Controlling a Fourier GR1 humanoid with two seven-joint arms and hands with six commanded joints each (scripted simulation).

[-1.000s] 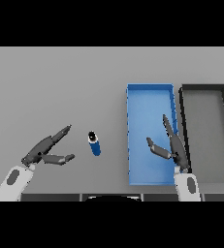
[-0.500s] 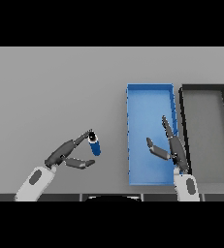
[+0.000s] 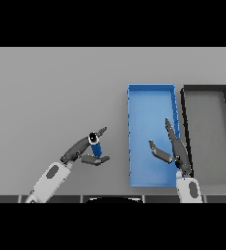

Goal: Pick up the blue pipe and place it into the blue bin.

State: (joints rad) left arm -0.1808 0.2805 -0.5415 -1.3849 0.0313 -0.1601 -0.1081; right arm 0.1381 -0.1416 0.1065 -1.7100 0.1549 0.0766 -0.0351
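The blue pipe [image 3: 95, 145] stands on end on the grey table, left of the blue bin [image 3: 146, 114], with its dark ring end up. My left hand [image 3: 80, 150] is open beside the pipe. Its straight fingers [image 3: 101, 132] reach past the pipe's far side and its thumb [image 3: 96, 159] lies across the near side, so the pipe sits between them with no table showing in between. My right hand [image 3: 172, 149] is open and empty over the blue bin, fingers pointing away from me.
A black bin [image 3: 206, 122] stands right of the blue bin, side by side with it. Bare grey table [image 3: 56, 88] stretches to the left and far side.
My left hand has moved right, closing on the pipe from about a hand's width away until its fingers and thumb bracket it. The pipe and my right hand have stayed in place.
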